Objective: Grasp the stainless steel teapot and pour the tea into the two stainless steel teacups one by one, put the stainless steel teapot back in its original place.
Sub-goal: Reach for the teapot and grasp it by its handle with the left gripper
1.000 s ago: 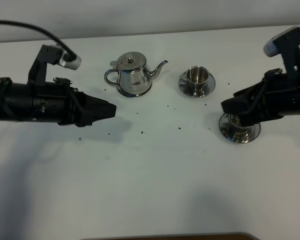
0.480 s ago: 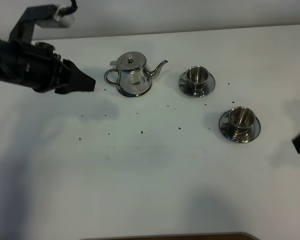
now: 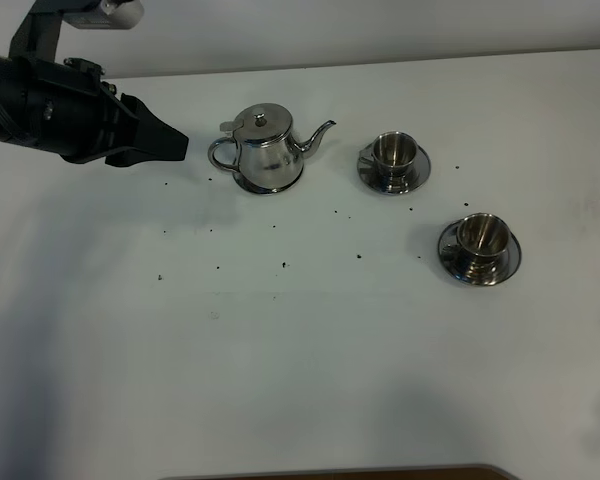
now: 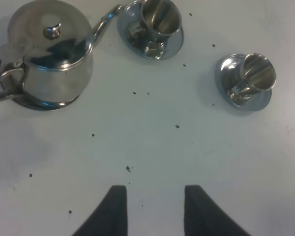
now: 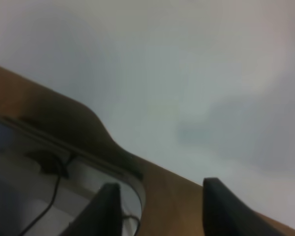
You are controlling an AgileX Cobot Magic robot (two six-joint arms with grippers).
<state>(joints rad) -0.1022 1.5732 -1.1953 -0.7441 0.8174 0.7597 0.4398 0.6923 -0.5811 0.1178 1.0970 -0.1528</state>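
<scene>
Bright, soft shadows, right-wrist blur

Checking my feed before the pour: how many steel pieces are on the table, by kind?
Teapot: 1
Teacups: 2
Saucers under the cups: 2
Total: 5

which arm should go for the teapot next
Left. Its open claw sits close to the stainless steel teapot, on the side where the loop handle points. The right arm is out of the overhead view; its wrist camera shows only the table's edge.
</scene>
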